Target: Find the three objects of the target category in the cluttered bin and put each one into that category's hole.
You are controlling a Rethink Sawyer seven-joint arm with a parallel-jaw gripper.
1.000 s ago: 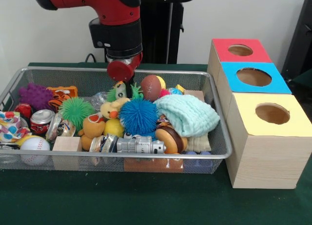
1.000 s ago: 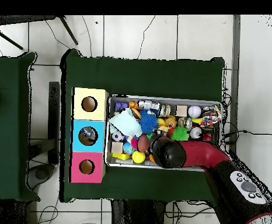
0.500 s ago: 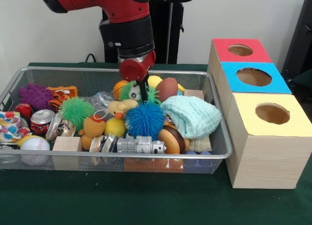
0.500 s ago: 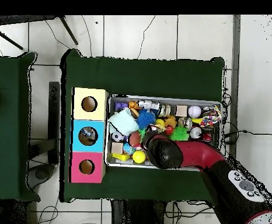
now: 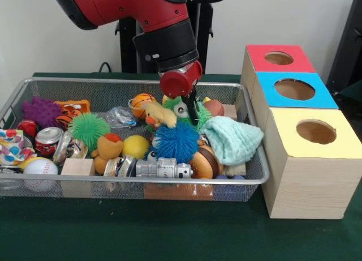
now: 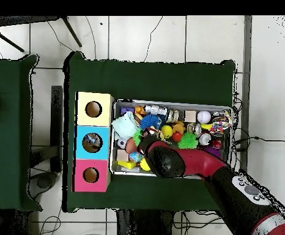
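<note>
The wire bin (image 5: 249,179) holds mixed toys: a blue spiky ball (image 5: 176,142) at its centre, a mint cloth (image 5: 232,139) beside it. The pincer (image 5: 192,111) is in the clutter behind the ball; its state cannot be determined. Since 0.5 s ago, the arm has shifted toward the three-hole box (image 5: 308,153), and the yellow duck (image 5: 160,114) is displaced

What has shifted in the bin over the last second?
The tool swept through the bin toward the boxes, pushing the green spiky toy, yellow duck, blue spiky ball and mint cloth along with it. Whether it grips anything is unclear. The baseball, purple spiky toy and three boxes stayed put.
</note>
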